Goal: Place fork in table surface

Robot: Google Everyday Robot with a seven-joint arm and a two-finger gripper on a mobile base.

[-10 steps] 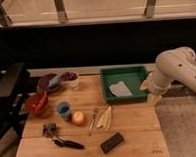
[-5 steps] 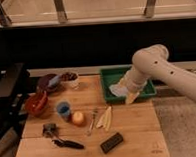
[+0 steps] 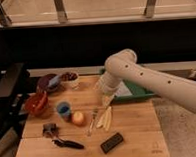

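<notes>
Gripper well above the table surface, its tip blurring into the yellow strips below, arm cut off at the right edge, green tray largely hidden behind the arm, fork tines too small to make out

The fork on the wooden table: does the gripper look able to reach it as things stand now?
Probably yes. The gripper hangs just beyond the fork, and nothing stands between them; only the yellow strips lie close beside it.
</notes>
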